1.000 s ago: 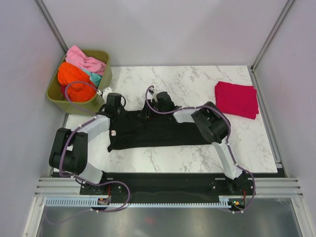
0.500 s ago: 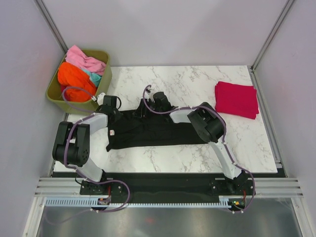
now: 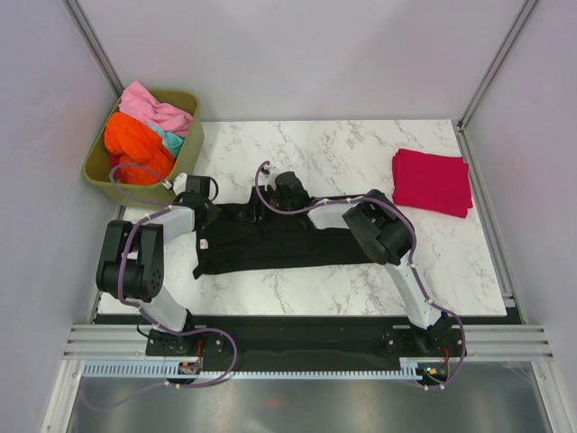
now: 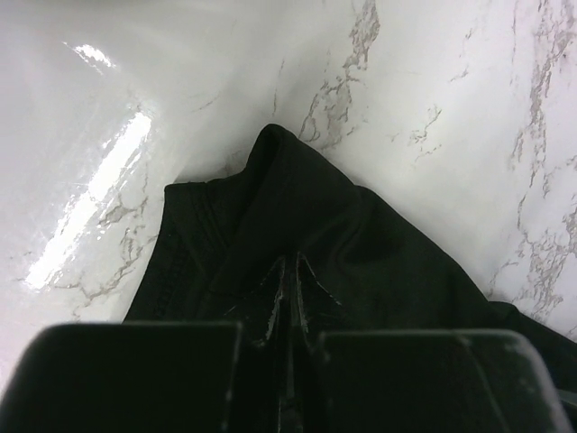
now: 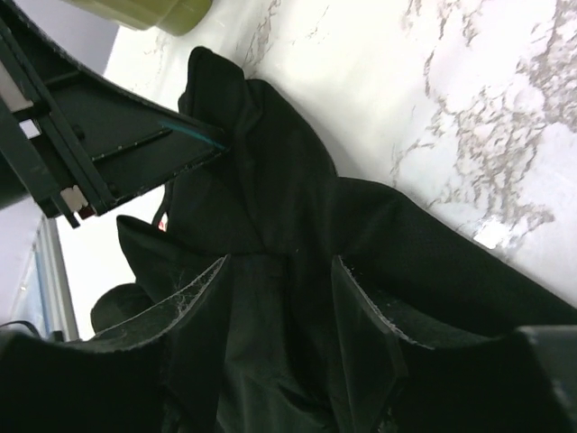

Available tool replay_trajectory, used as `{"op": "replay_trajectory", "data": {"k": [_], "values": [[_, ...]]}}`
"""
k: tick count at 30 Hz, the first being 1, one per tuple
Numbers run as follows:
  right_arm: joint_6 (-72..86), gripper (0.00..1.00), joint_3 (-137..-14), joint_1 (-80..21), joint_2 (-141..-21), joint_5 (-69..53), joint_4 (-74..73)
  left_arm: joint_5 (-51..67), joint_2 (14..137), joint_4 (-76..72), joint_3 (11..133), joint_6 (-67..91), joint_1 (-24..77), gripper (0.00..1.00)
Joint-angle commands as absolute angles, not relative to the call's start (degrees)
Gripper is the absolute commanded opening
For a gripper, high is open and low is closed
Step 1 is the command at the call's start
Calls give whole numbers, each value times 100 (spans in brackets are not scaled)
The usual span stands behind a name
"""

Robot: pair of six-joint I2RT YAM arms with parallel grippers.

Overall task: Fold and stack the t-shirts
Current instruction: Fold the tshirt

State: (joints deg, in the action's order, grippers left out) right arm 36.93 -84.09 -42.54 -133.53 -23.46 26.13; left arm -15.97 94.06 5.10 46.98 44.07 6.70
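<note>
The black t-shirt (image 3: 279,244) lies in a long band across the table's (image 3: 361,153) middle. The left gripper (image 4: 288,268) pinches its corner tight. The right gripper (image 5: 279,271) has just spread wide and let go, so that fold seems done.

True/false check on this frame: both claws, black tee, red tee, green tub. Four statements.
1. The left claw is pinched shut on the black cloth t-shirt. True.
2. The right claw is clamped shut. False: its fingers stand apart over the black cloth.
3. The folded crimson red t-shirt lies at the far right of the marble table, apart from the black one. True.
4. The olive-green plastic tub is empty. False: it holds an orange shirt, a pink shirt and teal cloth.
</note>
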Motion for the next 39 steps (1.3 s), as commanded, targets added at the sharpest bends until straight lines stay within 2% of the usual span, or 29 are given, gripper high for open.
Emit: {"op": "replay_trajectory", "data": {"k": [1,3,12,16,23,27,30,31,34,39], "values": [[3200,56,-8367,-4351,-13008,-1899,2040,-1573,9360,562,4720,4658,554,4],[3155,56,-8568,-4316,-13130,-1593,1618,-1538,9369,562,4737,4641,554,4],[3744,54,-8596,-3903,-13403,-1556,1732,-1740,9264,527,4869,4289,826,2],[3954,56,-8674,-3753,-13508,-2019,1889,-2117,9106,518,4966,4096,1168,3],[4052,58,-9069,-3621,-13781,-2206,1715,-2505,8728,422,4896,3955,1424,10],[4122,57,-9220,-3411,-13852,-1917,1328,-2479,8517,133,4808,3771,1582,14],[4166,57,-9132,-3243,-13799,-1548,1152,-2164,8508,-219,4877,3569,1731,22],[4157,57,-9106,-3226,-13764,-1495,1099,-2093,8586,-385,4930,3464,1758,29],[4122,58,-9070,-3147,-13659,-1477,1072,-1908,8989,-466,5290,3358,1784,36],[3903,59,-9061,-3024,-13430,-1301,941,-1303,9930,-396,6351,3296,1758,36]]}}
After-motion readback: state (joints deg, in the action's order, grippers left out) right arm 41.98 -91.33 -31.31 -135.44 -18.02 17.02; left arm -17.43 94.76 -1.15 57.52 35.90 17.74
